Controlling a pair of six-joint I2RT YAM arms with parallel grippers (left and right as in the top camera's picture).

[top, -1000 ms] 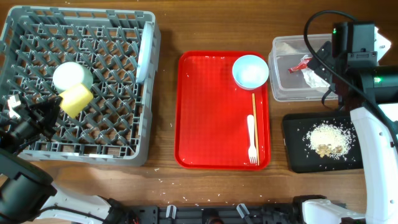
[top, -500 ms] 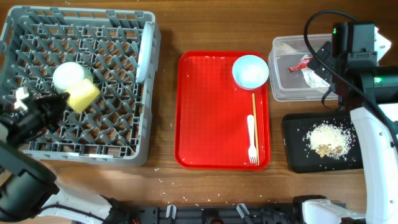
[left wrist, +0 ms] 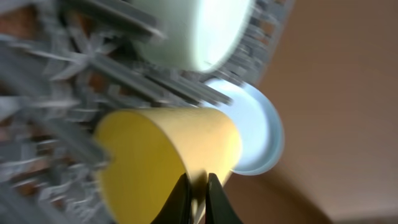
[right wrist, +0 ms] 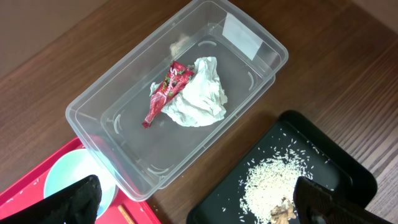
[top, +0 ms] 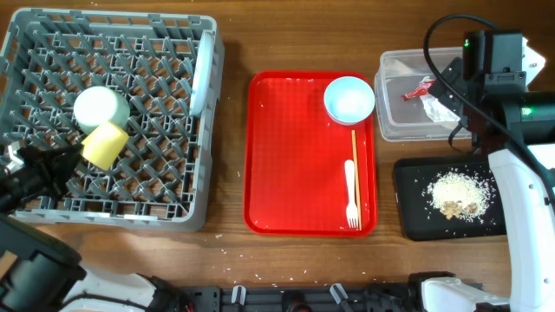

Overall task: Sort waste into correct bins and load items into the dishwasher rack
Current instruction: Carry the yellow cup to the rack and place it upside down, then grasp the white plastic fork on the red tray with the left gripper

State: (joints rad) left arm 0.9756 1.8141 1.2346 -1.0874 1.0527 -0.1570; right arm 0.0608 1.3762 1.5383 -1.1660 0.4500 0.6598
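Observation:
My left gripper (top: pixel 76 157) is shut on the rim of the small yellow cup (top: pixel 104 145), which lies tilted over the pegs of the grey dishwasher rack (top: pixel 113 214). The left wrist view shows the gripper (left wrist: pixel 198 198) pinching the cup's wall (left wrist: pixel 168 155) from both sides. A pale green bowl (top: pixel 101 108) sits just behind the cup, and a white plate (top: pixel 200 82) stands on edge at the rack's right side. My right gripper (right wrist: pixel 202 204) hangs open over the clear tub (right wrist: pixel 124 81) holding the red wrapper (right wrist: pixel 166 87) and napkin (right wrist: pixel 199 96).
The red tray (top: pixel 295 156) carries a light blue bowl (top: pixel 349 100), chopsticks (top: pixel 354 143) and a white fork (top: pixel 351 195). Rice scraps (top: pixel 455 195) lie in the black tray (top: pixel 416 221), in front of the clear tub (top: pixel 388 130).
The left gripper carried the yellow cup a little up toward the green bowl, then back down and to the left. The right arm has not moved.

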